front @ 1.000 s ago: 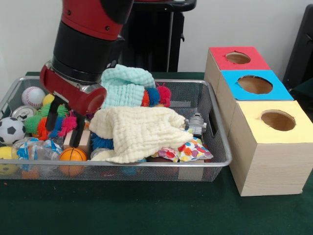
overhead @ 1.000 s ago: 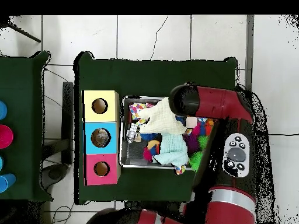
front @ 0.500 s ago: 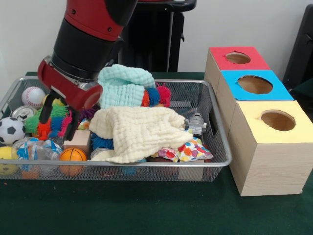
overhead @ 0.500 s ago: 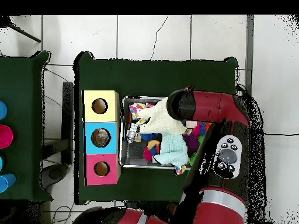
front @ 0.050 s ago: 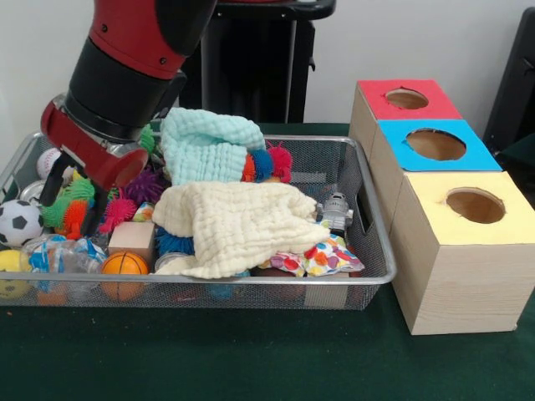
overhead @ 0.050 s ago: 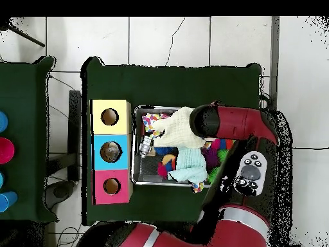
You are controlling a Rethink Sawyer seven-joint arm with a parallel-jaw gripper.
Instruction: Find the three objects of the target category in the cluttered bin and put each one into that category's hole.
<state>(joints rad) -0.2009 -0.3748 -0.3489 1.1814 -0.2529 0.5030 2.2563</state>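
Shifted leftward, the tool (front @ 0.050 s ago: 70,194) straddles a spiky toy (front @ 0.050 s ago: 73,209), arm tilted.

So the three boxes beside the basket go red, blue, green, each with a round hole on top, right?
Not quite: the third box is yellow, not green, as the front view shows. The red box and blue box are right, and each top has a round hole.

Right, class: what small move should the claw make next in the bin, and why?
Probably lower a little onto the spiky toy: the claw sits right over it at the bin's soccer ball end, and whether it has hold is unclear.
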